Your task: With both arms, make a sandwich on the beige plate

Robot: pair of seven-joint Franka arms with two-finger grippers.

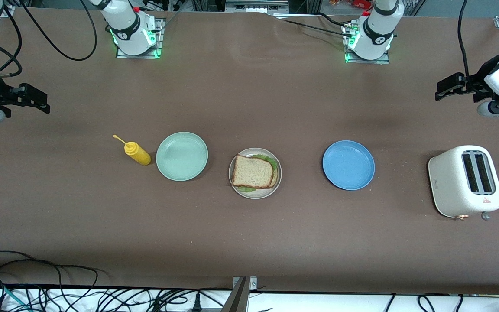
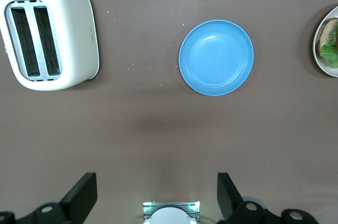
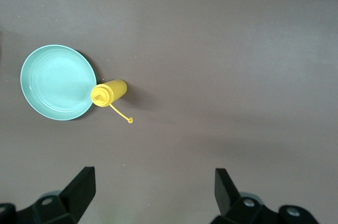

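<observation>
Here the sandwich (image 1: 253, 171) lies finished on the beige plate (image 1: 255, 193) at the middle of the table (image 1: 249, 242), its top bread slice covering ruffled lettuce that peeks out at the edges. The mint-green plate (image 1: 182, 156) and a yellow mustard bottle (image 1: 137, 153) sit toward the right arm's end; the blue plate (image 1: 348, 164) and a white toaster (image 1: 464, 181) sit toward the left arm's end. The left gripper (image 1: 442, 88) hangs above the table's edge at its own end, fingers spread wide and holding nothing. The right gripper (image 1: 41, 100) waits likewise at its end, jaws spread, empty.
</observation>
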